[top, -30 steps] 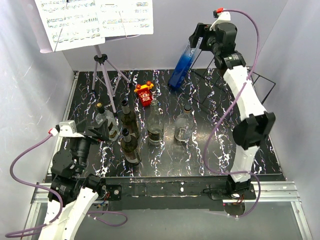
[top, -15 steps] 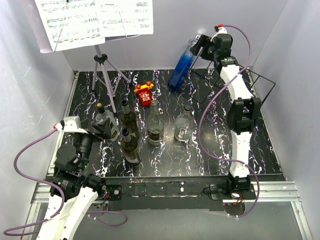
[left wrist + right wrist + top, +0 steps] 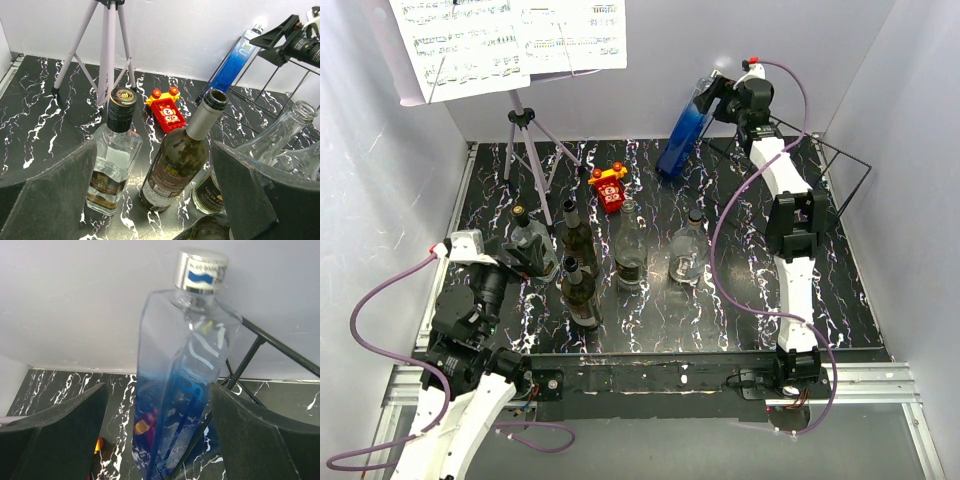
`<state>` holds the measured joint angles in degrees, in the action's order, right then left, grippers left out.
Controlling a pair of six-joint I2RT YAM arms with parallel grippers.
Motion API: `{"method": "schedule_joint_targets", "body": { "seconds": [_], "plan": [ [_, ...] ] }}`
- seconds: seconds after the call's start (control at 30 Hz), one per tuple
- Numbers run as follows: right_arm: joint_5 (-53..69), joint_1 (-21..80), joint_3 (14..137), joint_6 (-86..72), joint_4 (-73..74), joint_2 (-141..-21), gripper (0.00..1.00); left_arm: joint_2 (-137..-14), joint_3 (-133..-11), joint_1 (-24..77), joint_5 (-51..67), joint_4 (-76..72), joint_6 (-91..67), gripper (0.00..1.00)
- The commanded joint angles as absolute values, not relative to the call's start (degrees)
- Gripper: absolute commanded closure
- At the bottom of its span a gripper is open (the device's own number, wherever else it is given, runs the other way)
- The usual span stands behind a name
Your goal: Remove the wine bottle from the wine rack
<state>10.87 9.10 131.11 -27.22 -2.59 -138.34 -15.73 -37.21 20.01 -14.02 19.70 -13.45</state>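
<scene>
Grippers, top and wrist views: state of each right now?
left gripper: open, holding nothing.
right gripper: open, lined up on the blue bottle leaning on the wine rack, not gripping it.

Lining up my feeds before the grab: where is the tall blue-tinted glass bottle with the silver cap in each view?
Top external: the blue-tinted glass bottle leans at upper centre-right, near the back wall.
Left wrist: the bottle is at upper right, slanting.
Right wrist: the bottle fills the centre, cap at the top.
Shared landmark: the black wire rack, on the bottle's right in every view.
</scene>
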Motion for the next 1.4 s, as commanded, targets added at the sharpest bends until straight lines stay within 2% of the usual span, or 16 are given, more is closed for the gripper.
{"method": "schedule_joint_targets", "body": {
  "seconds": [0.0, 0.7, 0.9, 1.37],
  "plan": [
    [10.7, 9.1, 134.5, -29.8, -8.0, -141.5, 0.11, -17.0, -37.4, 20.2, -14.1, 19.5, -12.7, 0.02],
    [1.3, 11.4, 141.6, -25.8, -4.2, -148.5, 0.10, -19.1, -37.3, 20.2, -13.9, 19.6, -12.7, 0.02],
    [-2.9, 11.5, 138.1, -28.3, -3.5, -147.1, 0.10, -19.4, -37.4, 20.2, -13.9, 19.4, -12.7, 0.02],
    [-1.2, 11.5, 141.3, -28.7, -7.9, -150.8, 0.05, -19.0, -37.4, 20.3, -14.2, 19.4, -12.7, 0.02]
  ]
}}
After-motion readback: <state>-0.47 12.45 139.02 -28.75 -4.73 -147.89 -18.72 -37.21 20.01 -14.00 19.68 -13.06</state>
